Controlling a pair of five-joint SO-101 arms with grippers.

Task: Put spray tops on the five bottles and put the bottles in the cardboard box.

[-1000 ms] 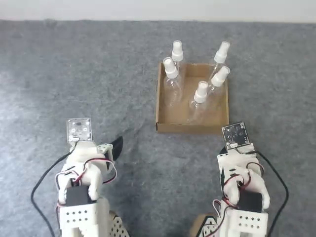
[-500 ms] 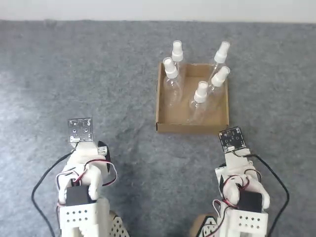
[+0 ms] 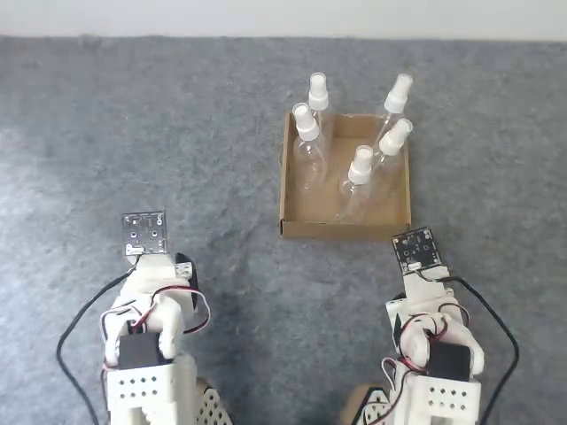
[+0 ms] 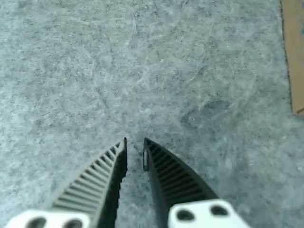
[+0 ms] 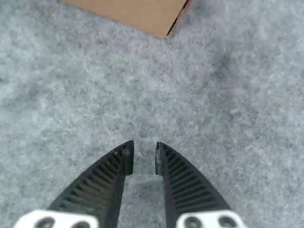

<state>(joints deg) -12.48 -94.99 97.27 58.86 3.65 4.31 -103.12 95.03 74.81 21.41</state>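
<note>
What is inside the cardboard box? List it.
Five upright bottles, each wearing a white spray top, show in the cardboard box. The front bottles cover the rear two's bases, so exactly where those rest cannot be seen.

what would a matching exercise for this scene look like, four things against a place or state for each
Things
1 box
2 bottles
3 left gripper
4 right gripper

Places or states
a upright, spray tops on
b over carpet, by the box's near corner
c brown, holds the bottles
d over carpet, farther from the box

Pairs: 1-c, 2-a, 3-d, 4-b
</note>
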